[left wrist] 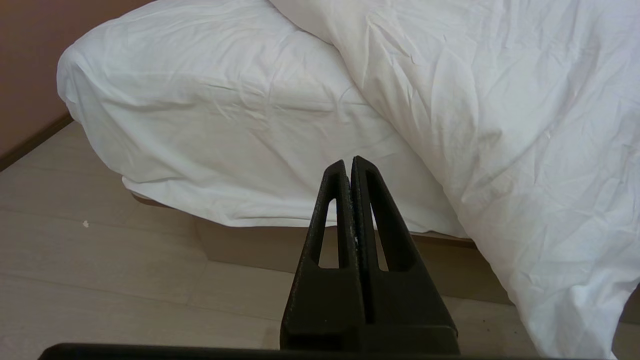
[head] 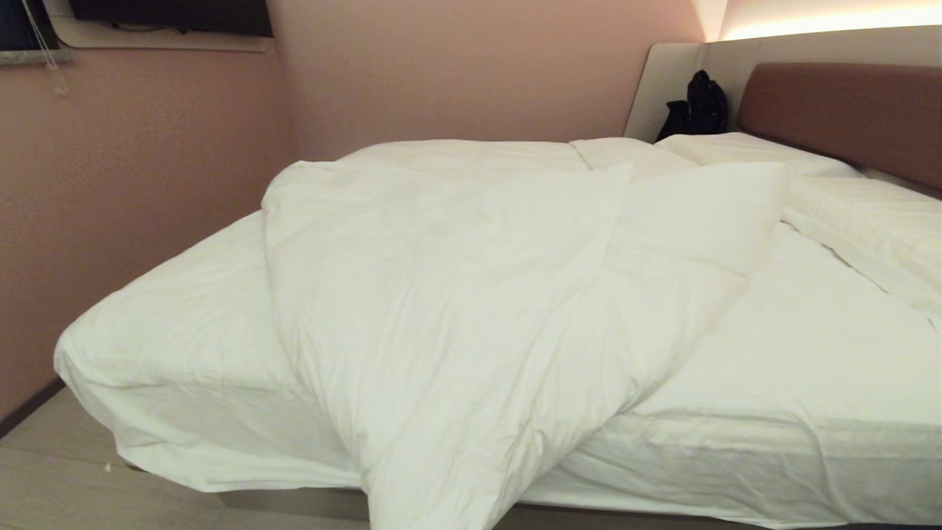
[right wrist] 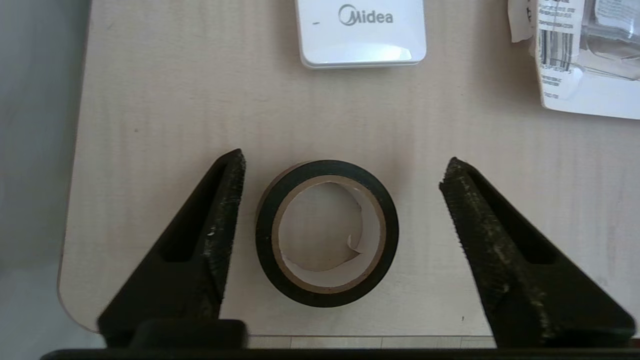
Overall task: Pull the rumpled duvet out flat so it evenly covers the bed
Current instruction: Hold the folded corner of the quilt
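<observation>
The puffy white duvet (head: pixel 471 294) lies bunched in a diagonal heap across the bed (head: pixel 809 368), one corner hanging over the near edge toward the floor. It shows again in the left wrist view as a wrinkled duvet (left wrist: pixel 500 125) draping past the sheeted mattress corner (left wrist: pixel 200 125). My left gripper (left wrist: pixel 348 162) hangs low in front of the bed, shut with nothing in it. My right gripper (right wrist: pixel 342 165) stands open over a small table, its fingers either side of a black tape roll (right wrist: pixel 327 232) without touching it. Neither arm shows in the head view.
Pillows (head: pixel 876 228) lie by the reddish-brown headboard (head: pixel 846 110), with a black bag (head: pixel 699 107) in the corner. A pink wall (head: pixel 132 221) runs close along the bed's left side. On the light wooden table (right wrist: pixel 150 100) are a white Midea device (right wrist: pixel 360 35) and a plastic packet (right wrist: pixel 585 55).
</observation>
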Available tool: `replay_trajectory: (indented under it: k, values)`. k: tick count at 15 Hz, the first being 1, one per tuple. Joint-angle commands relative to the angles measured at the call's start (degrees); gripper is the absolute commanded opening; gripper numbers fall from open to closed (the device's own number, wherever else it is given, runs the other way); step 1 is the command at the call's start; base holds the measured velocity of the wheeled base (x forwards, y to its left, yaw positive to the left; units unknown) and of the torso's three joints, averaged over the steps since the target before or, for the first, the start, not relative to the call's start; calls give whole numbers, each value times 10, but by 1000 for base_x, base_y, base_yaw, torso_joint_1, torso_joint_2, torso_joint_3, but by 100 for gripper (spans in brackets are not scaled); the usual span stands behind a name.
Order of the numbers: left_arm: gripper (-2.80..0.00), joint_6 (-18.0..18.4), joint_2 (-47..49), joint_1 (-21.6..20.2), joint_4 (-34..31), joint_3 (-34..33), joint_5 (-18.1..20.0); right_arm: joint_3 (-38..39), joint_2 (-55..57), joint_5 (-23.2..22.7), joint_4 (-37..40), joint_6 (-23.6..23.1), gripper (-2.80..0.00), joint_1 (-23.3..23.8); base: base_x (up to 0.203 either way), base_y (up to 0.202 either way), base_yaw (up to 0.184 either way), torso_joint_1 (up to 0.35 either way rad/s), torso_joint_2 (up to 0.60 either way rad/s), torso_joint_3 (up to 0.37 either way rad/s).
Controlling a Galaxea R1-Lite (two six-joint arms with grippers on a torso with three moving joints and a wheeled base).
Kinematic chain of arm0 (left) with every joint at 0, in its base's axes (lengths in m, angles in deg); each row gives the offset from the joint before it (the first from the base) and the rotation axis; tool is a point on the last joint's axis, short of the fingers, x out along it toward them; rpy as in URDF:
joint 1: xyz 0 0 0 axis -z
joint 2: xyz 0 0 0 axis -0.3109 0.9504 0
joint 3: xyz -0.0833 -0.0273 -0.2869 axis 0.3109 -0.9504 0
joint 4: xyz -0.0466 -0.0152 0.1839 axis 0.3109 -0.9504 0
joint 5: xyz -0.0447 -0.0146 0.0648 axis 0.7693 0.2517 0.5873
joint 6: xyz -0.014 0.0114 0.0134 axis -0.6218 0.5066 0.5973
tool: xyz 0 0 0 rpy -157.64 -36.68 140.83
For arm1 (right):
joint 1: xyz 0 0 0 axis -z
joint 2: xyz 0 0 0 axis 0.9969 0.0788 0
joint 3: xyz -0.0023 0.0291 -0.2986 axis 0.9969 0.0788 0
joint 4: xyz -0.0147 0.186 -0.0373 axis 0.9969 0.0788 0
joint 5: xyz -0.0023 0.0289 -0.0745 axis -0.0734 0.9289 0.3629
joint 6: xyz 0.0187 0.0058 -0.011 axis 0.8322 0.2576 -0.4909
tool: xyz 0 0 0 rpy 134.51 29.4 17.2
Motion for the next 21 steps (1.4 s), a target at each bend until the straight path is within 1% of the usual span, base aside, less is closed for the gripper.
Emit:
replay_trajectory:
  k: [1,9,12,14,16,21]
  values:
    - [-280,0,0,0,0,0,0,0,0,1,1,1,0,0,0,0,0,0,0,0]
    - [-280,0,0,0,0,0,0,4,-33,-4,2,3,0,-6,0,0,0,0,0,0]
    - [-280,0,0,0,0,0,0,27,-57,-6,2,4,0,-22,0,0,0,0,0,0]
    - [-280,0,0,0,0,0,0,49,-76,-24,4,5,0,-37,0,0,0,0,0,0]
    - [-280,0,0,0,0,0,0,62,-86,-27,5,12,0,-49,0,0,0,0,0,0]
    - [-280,0,0,0,0,0,0,75,-89,-29,6,20,0,-49,0,0,0,0,0,0]
